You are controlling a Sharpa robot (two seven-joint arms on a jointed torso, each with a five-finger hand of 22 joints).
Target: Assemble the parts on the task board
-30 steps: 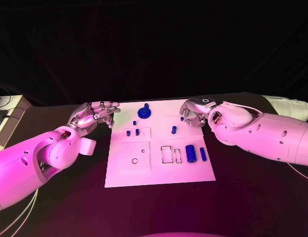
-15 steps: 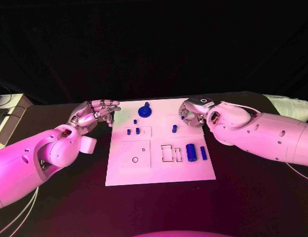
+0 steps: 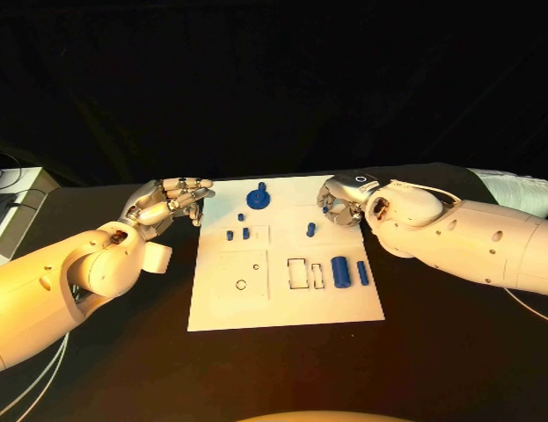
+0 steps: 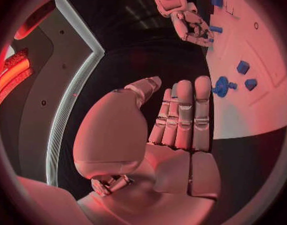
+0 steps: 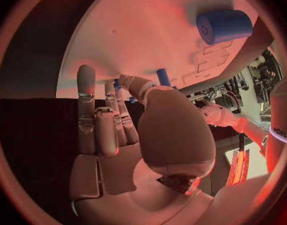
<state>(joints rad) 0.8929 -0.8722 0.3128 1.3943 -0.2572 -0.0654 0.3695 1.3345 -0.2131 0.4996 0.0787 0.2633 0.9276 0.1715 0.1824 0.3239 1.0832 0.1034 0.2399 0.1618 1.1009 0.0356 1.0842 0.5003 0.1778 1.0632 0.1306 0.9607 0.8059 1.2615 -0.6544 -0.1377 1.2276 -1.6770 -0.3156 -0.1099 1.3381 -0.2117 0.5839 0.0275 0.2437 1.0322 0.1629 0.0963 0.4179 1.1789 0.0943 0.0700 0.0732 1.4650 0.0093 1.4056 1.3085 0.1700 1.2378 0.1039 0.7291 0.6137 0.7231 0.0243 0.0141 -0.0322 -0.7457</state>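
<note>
While the right hand [image 3: 345,200] curls over the task board's [image 3: 287,303] far right corner, seemingly closing on a small blue peg [image 5: 163,77] (contact hidden), a loose pinch could drop it; the left hand [image 3: 166,202], empty and half-curled, hovers beside the board's left edge.

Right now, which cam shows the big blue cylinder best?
The right wrist view: the big blue cylinder is close, its round end face plain. The head view shows it small, lying on the task board. In the left wrist view I cannot pick it out for certain.
</note>
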